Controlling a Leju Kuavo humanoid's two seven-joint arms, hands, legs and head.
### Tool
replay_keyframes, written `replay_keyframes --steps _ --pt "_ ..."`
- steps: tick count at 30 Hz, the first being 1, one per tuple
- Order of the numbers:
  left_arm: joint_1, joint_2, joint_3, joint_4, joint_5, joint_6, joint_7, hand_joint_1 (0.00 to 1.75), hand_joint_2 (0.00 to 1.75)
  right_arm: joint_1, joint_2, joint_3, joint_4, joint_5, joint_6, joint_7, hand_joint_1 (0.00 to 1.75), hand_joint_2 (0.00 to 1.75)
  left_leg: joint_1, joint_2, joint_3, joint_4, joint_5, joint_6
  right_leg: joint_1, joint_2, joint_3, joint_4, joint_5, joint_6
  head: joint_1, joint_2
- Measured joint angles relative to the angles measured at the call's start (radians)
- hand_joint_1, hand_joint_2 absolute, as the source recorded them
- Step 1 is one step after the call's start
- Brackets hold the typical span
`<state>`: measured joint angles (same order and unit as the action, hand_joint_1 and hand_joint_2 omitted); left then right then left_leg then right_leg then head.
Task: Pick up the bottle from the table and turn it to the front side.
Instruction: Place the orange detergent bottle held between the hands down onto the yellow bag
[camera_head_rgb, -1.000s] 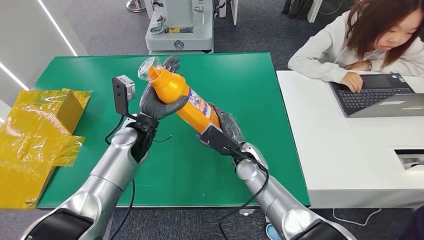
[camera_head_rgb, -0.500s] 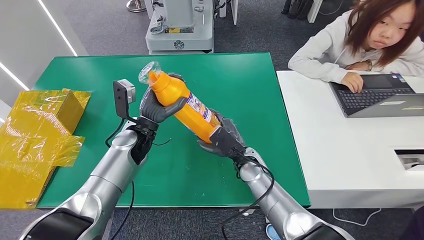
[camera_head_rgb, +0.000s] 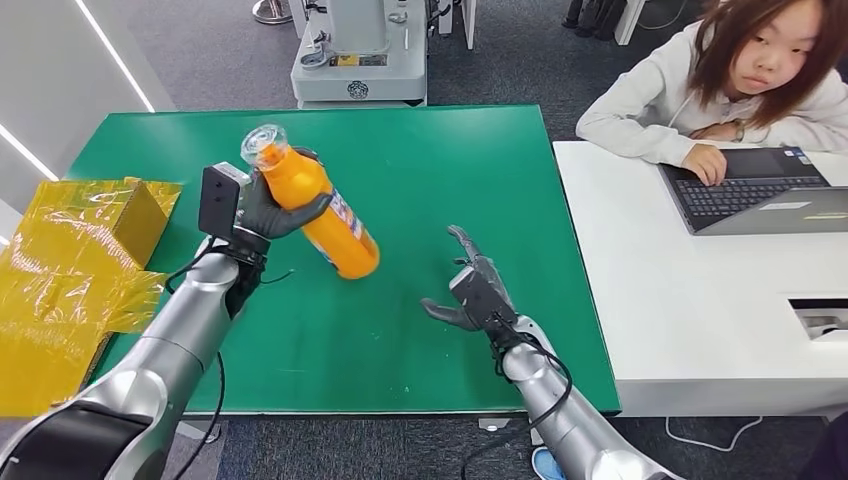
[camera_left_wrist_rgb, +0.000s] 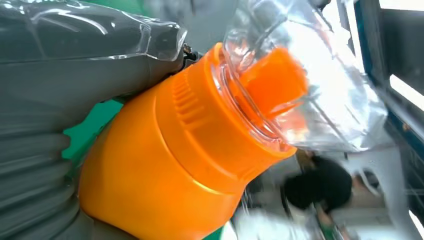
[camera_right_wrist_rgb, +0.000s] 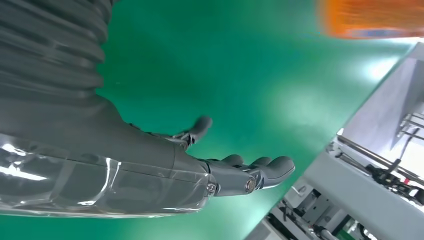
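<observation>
A smooth green top covers the wide surface (camera_head_rgb: 480, 160) in front of me, and beside it a person (camera_head_rgb: 740, 80) sits at a white desk (camera_head_rgb: 690, 300) with a dark laptop (camera_head_rgb: 750, 190); crumpled yellow plastic wrapping (camera_head_rgb: 70, 270) lies at the far left.

Half a second ago both hands carried the orange plastic bottle with a clear cap (camera_head_rgb: 308, 200), the right one at its base. Now my right hand (camera_head_rgb: 478, 292) has let go and moved away; it hangs low over the surface with fingers spread and holds nothing, well apart from the bottle. My left hand (camera_head_rgb: 262, 212) alone grips the bottle around its upper body, just under the shoulder, and it has carried the bottle toward the left side of the surface.

I judge that the handover is done and that turning now depends only on the left wrist.

The bottle is in the air, above the surface, not touching it. Its long axis is tilted: the capped neck points up, away from me and to the left, and the base points down toward me and to the right. A printed label (camera_head_rgb: 342, 215) shows on the side facing right, so I think the front is not yet fully toward me.
</observation>
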<state>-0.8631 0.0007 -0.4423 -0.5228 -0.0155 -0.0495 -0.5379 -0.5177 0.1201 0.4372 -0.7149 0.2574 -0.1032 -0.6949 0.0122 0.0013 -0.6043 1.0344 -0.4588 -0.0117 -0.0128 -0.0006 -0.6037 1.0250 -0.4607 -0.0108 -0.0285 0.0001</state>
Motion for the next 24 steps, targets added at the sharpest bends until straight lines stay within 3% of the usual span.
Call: replay_keyframes --steps 3,8,12,19,24 --pt "-0.081 0.050 -0.005 0.005 -0.107 0.095 -0.004 1.75 1.75 0.016 -0.010 -0.009 0.000 0.002 0.007 -0.004 0.00 1.75 0.000 0.000 0.000 0.000 0.000 0.000 0.000 0.001 0.000 0.000 0.000 0.000 0.000 0.000" --pt "-0.269 0.148 -0.016 0.013 -0.267 0.168 0.018 1.75 1.75 0.029 -0.021 -0.016 0.011 0.003 -0.001 -0.005 0.00 1.75 0.001 0.001 -0.001 0.000 0.001 -0.001 0.001 0.002 -0.001 0.001 0.000 -0.001 0.000 0.000" --pt "-0.409 0.216 -0.056 0.022 -0.465 0.297 0.045 1.75 1.75 0.049 -0.027 -0.016 0.015 -0.004 -0.026 -0.005 0.00 1.75 0.001 0.002 -0.001 0.000 0.000 -0.001 0.001 0.002 -0.002 0.001 0.000 -0.001 0.000 0.000" --pt "-0.459 0.247 -0.084 0.027 -0.562 0.356 0.064 1.75 1.75 0.063 -0.029 -0.016 0.011 -0.007 -0.038 -0.005 0.00 1.75 0.001 0.002 -0.001 0.000 0.000 -0.001 0.001 0.002 -0.002 0.001 0.000 -0.001 0.000 0.000" --pt "-0.512 0.377 -0.226 0.104 -0.971 0.529 0.221 1.75 1.75 0.130 -0.044 -0.021 -0.045 -0.007 -0.071 -0.005 0.00 1.75 0.001 0.002 0.000 0.000 0.001 -0.002 0.001 0.003 -0.001 0.001 0.001 -0.001 0.000 0.000"
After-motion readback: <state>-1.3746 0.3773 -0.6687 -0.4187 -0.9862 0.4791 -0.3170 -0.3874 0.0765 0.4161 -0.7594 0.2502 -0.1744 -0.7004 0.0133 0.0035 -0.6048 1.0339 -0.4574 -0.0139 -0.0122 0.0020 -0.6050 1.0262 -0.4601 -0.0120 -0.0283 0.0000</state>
